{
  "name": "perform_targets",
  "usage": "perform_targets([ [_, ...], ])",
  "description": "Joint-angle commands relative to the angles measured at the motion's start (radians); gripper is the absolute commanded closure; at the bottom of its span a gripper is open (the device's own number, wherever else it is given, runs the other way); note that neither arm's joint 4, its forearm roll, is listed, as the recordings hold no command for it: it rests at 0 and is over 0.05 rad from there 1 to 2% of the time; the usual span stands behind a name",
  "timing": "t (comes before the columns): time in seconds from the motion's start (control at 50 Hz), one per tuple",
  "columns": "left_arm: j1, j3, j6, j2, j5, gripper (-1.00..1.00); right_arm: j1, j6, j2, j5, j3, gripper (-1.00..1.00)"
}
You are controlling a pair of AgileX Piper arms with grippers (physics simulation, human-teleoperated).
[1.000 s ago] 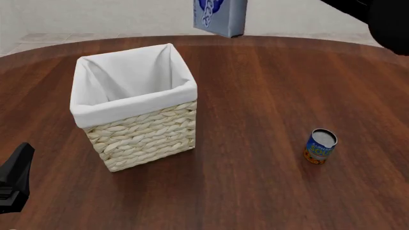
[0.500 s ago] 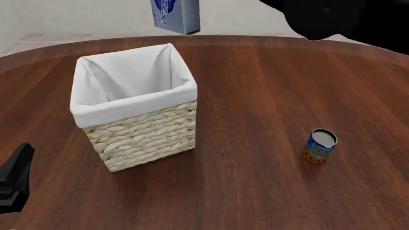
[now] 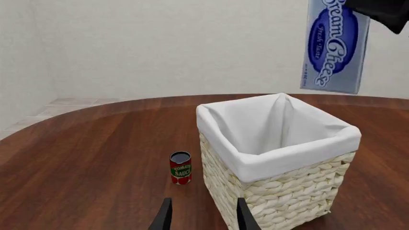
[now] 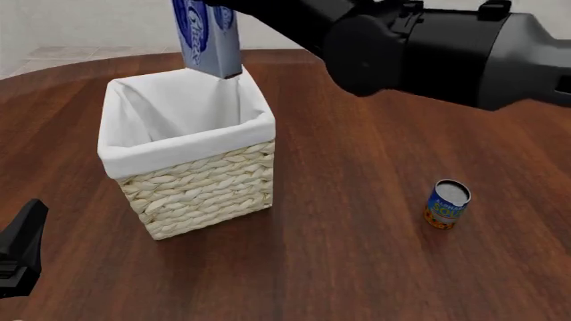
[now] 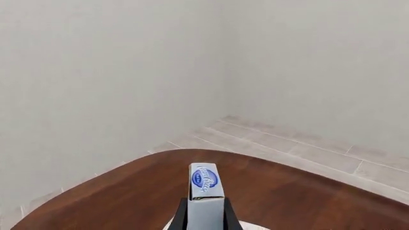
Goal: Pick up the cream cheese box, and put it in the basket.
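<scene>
The cream cheese box (image 4: 207, 37), white and pale blue with a dark-blue oval, hangs upright in the air over the far rim of the basket (image 4: 178, 144). My right gripper (image 5: 205, 216) is shut on it, one dark finger (image 5: 181, 216) on each side of the carton (image 5: 206, 194). In the left wrist view the cream cheese box (image 3: 335, 45) floats above the basket (image 3: 288, 153), well clear of the white liner. My left gripper (image 3: 203, 219) sits low near the table's front left, open and holding nothing, short of the basket's wicker wall.
A blue-and-orange can (image 4: 446, 204) stands on the table to the right of the basket. A small red tomato sauce can (image 3: 181, 167) stands beside the basket in the left wrist view. The bulky black right arm (image 4: 437, 47) spans the upper right.
The right arm has swung left with the box, from above the table's far edge to over the basket's far rim. The left arm has stayed put.
</scene>
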State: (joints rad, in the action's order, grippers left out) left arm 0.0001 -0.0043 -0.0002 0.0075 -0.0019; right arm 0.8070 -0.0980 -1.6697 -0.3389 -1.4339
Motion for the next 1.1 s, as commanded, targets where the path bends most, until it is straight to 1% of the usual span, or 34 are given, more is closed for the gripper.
perform_targets([
  [0.02, 0.000, 0.000, 0.000, 0.000, 0.000, -1.00, 0.013, -0.015, -0.081, -0.044, -0.036, 1.00],
  [0.08, 0.000, 0.000, 0.000, 0.000, 0.000, -1.00, 0.029, -0.003, -0.101, -0.056, -0.046, 1.00],
  [0.1, 0.000, 0.000, 0.000, 0.000, 0.000, -1.00, 0.046, 0.004, -0.097, -0.075, -0.034, 1.00],
  [0.14, 0.000, 0.000, 0.000, 0.000, 0.000, -1.00, 0.053, 0.026, -0.111, -0.072, -0.041, 1.00],
  [0.2, 0.000, 0.000, 0.000, 0.000, 0.000, -1.00, 0.060, 0.024, -0.129, -0.087, -0.043, 1.00],
  [0.24, 0.000, 0.000, 0.000, 0.000, 0.000, -1.00, 0.071, 0.035, -0.142, -0.092, -0.046, 1.00],
  [0.34, 0.000, 0.000, 0.000, 0.000, 0.000, -1.00, 0.105, 0.057, -0.180, -0.076, -0.080, 1.00],
  [0.36, 0.000, 0.000, 0.000, 0.000, 0.000, -1.00, 0.113, 0.072, -0.186, -0.073, -0.088, 1.00],
  [0.4, 0.000, 0.000, 0.000, 0.000, 0.000, -1.00, 0.123, 0.073, -0.205, -0.065, -0.111, 1.00],
  [0.42, 0.000, 0.000, 0.000, 0.000, 0.000, -1.00, 0.130, 0.091, -0.208, -0.067, -0.113, 1.00],
  [0.52, 0.000, 0.000, 0.000, 0.000, 0.000, -1.00, 0.137, 0.096, -0.230, -0.069, -0.126, 1.00],
  [0.58, 0.000, 0.000, 0.000, 0.000, 0.000, -1.00, 0.149, 0.124, -0.247, -0.085, -0.121, 1.00],
  [0.7, 0.000, 0.000, 0.000, 0.000, 0.000, -1.00, 0.147, 0.135, -0.269, -0.094, -0.132, 1.00],
  [0.74, 0.000, 0.000, 0.000, 0.000, 0.000, -1.00, 0.148, 0.161, -0.273, -0.107, -0.129, 1.00],
  [0.88, 0.000, 0.000, 0.000, 0.000, 0.000, -1.00, 0.149, 0.182, -0.288, -0.116, -0.138, 1.00],
  [0.96, 0.000, 0.000, 0.000, 0.000, 0.000, -1.00, 0.146, 0.212, -0.298, -0.134, -0.135, 1.00],
  [0.98, 0.000, 0.000, 0.000, 0.000, 0.000, -1.00, 0.149, 0.242, -0.301, -0.150, -0.127, 1.00],
  [1.0, 0.000, 0.000, 0.000, 0.000, 0.000, -1.00, 0.150, 0.260, -0.300, -0.163, -0.119, 1.00],
  [1.02, 0.000, 0.000, 0.000, 0.000, 0.000, -1.00, 0.149, 0.268, -0.308, -0.159, -0.125, 1.00],
  [1.06, 0.000, 0.000, 0.000, 0.000, 0.000, -1.00, 0.145, 0.265, -0.317, -0.165, -0.132, 1.00],
  [1.1, 0.000, 0.000, 0.000, 0.000, 0.000, -1.00, 0.153, 0.293, -0.330, -0.154, -0.145, 1.00],
])
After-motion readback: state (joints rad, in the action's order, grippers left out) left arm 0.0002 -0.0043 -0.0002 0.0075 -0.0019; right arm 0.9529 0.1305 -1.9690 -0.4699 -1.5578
